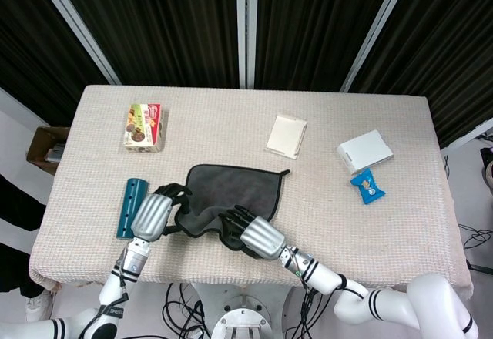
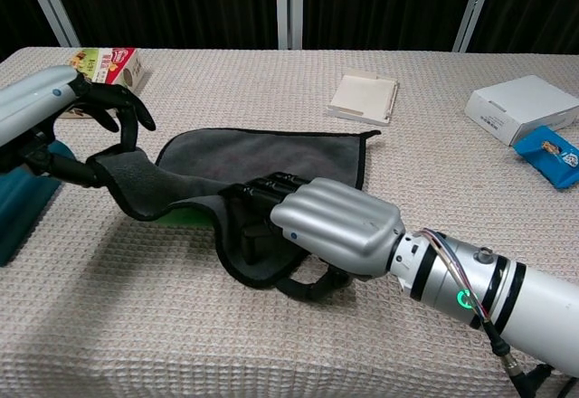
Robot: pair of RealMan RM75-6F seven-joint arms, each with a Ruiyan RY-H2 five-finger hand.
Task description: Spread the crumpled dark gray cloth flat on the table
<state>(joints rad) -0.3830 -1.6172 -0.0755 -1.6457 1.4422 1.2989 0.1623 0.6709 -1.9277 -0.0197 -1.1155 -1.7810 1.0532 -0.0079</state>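
The dark gray cloth lies on the table, its far half flat and its near edge bunched and raised. My left hand pinches the cloth's near left corner and holds it a little above the table. My right hand grips the near middle edge, its dark fingers curled into the folds. In the chest view the cloth sags between the left hand and the right hand. A green patch shows under the lifted fold.
A teal object lies just left of my left hand. At the back left sits a snack box. A beige pad lies behind the cloth. A white box and a blue packet are to the right.
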